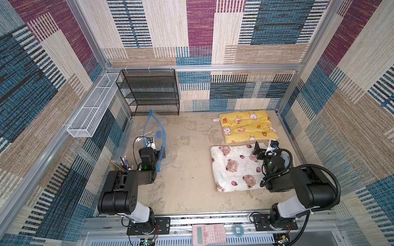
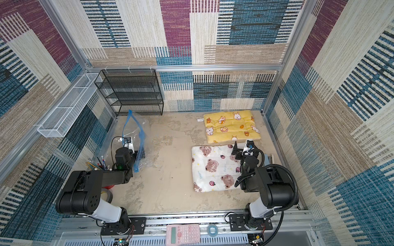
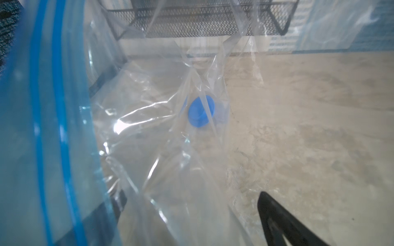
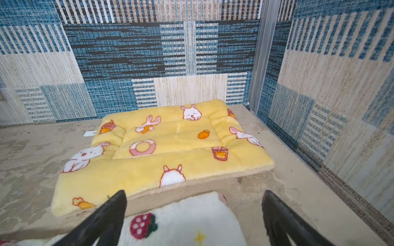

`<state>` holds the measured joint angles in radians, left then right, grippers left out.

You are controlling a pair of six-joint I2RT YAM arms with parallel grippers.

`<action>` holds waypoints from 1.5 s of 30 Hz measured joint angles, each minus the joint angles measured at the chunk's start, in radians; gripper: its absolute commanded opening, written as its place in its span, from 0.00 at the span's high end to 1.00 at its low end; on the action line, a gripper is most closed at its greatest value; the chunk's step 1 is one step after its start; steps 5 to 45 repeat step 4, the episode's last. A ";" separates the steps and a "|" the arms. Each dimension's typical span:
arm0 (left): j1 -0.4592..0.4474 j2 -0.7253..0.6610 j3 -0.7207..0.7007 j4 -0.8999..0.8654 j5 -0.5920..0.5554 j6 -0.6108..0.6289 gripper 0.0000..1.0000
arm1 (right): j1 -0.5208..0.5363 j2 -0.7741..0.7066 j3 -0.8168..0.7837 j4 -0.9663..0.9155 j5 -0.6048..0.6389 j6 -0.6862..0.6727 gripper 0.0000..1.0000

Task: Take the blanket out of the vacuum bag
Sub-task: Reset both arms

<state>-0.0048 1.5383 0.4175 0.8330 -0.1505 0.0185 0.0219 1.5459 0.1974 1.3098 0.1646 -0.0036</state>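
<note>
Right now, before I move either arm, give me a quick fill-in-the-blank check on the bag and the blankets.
1. The white blanket and the yellow blanket both lie ____ the vacuum bag.
2. The bag's round valve cap is coloured ____.
3. The white blanket is printed with strawberries and ____.
4. The right end effector has its jaws ____.
Missing words: outside; blue; bears; open.

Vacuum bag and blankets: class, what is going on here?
The vacuum bag stands crumpled on the left of the table and looks empty. The left gripper, open, sits at its blue-zipped mouth. Two blankets lie flat on the right: a white bear blanket, with the open right gripper above its far edge, and a yellow bunny blanket beyond it.
</note>
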 measured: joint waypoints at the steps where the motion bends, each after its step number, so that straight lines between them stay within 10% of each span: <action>1: 0.000 0.000 0.000 0.000 0.000 0.000 0.01 | -0.001 0.001 0.006 -0.004 -0.001 0.000 0.01; 45: -0.001 0.000 -0.002 0.002 0.000 0.000 0.01 | -0.004 -0.002 -0.001 -0.005 -0.008 0.000 0.01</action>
